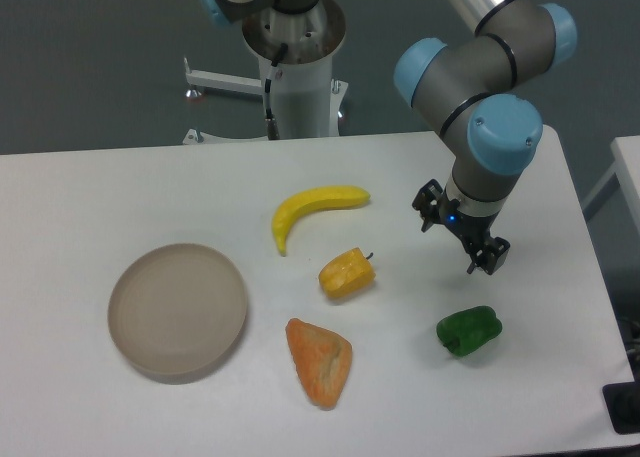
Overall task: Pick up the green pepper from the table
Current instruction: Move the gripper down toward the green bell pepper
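Observation:
The green pepper [468, 331] lies on the white table [90, 197] near its front right, glossy and dark green. My gripper [457, 239] hangs above the table just behind the pepper, a short way up and slightly left of it. Its two black fingers [489, 256] are spread apart with nothing between them. It does not touch the pepper.
A yellow pepper [346, 274] sits left of the gripper, a banana [312, 209] behind it. An orange wedge-shaped item [320, 361] lies near the front. A round beige plate [177, 310] is at the left. The table's right edge is close to the green pepper.

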Available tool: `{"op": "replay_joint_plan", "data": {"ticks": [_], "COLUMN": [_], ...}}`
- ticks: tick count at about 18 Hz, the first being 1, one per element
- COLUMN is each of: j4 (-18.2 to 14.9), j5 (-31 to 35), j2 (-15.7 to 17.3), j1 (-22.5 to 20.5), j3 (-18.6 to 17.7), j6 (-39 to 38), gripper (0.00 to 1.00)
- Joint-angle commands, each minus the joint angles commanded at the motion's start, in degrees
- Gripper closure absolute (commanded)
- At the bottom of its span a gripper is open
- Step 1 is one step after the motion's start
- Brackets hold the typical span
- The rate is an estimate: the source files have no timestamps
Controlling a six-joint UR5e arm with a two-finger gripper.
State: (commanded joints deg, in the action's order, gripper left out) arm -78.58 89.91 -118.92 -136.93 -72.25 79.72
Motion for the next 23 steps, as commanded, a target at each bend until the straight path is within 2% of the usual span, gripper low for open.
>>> {"op": "replay_joint_plan", "data": {"ticks": [8,10,13,18,20,23], "j4": [0.18,2.28,3.25,6.85,7.21,7.03], "j5": [-2.81,-2.73,-2.37,-2.72,-2.72,-2.72], "j2": [-0.79,-3.07,-7.45,-12.73,-14.67,-15.29], "j1": [-0.79,-0.88,-0.79,-0.7,-0.7,-0.97], "j3": [1.84,3.77,9.65,14.93,16.78,16.53], "j6": [-0.26,-0.53,0.08,0.09,0.17,3.86], "gripper": [0.0,0.0,0.0,0.0,0.0,0.0]}}
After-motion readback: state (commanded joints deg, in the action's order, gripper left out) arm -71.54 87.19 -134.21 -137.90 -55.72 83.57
